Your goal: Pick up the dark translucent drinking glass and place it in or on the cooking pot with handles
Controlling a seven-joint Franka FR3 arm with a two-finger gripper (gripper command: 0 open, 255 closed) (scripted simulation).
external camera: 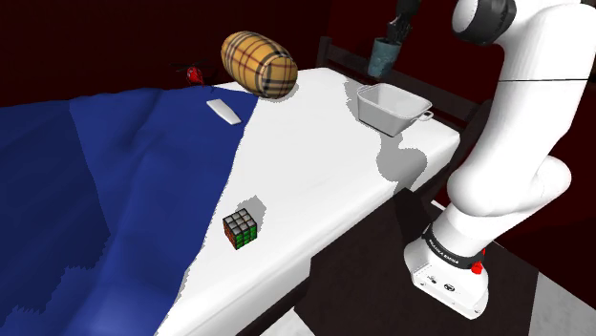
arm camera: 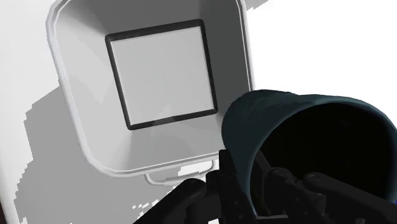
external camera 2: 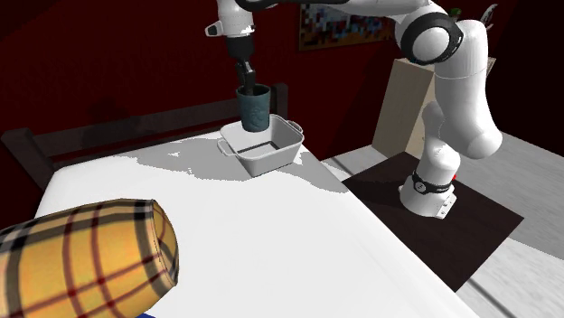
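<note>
A dark teal translucent glass [external camera: 385, 55] [external camera 2: 254, 108] [arm camera: 286, 118] hangs upright in the air, with my gripper [external camera: 394, 38] [external camera 2: 247, 81] [arm camera: 251, 181] shut on its rim, one finger inside and one outside. A white square cooking pot [external camera: 392, 108] [external camera 2: 262, 149] [arm camera: 70, 108] with small side handles sits open on the white bed near the bed's corner. The glass is above the pot, over its far rim in the second exterior view. In the wrist view the glass is off to one side of the pot's opening.
A plaid cylindrical cushion [external camera: 259, 63] [external camera 2: 81, 262], a flat white object [external camera: 223, 110] and a small red object [external camera: 195, 73] lie further along the bed. A colour cube [external camera: 241, 230] rests beside the blue blanket [external camera: 95, 191]. A dark headboard [external camera 2: 108, 131] runs behind the pot.
</note>
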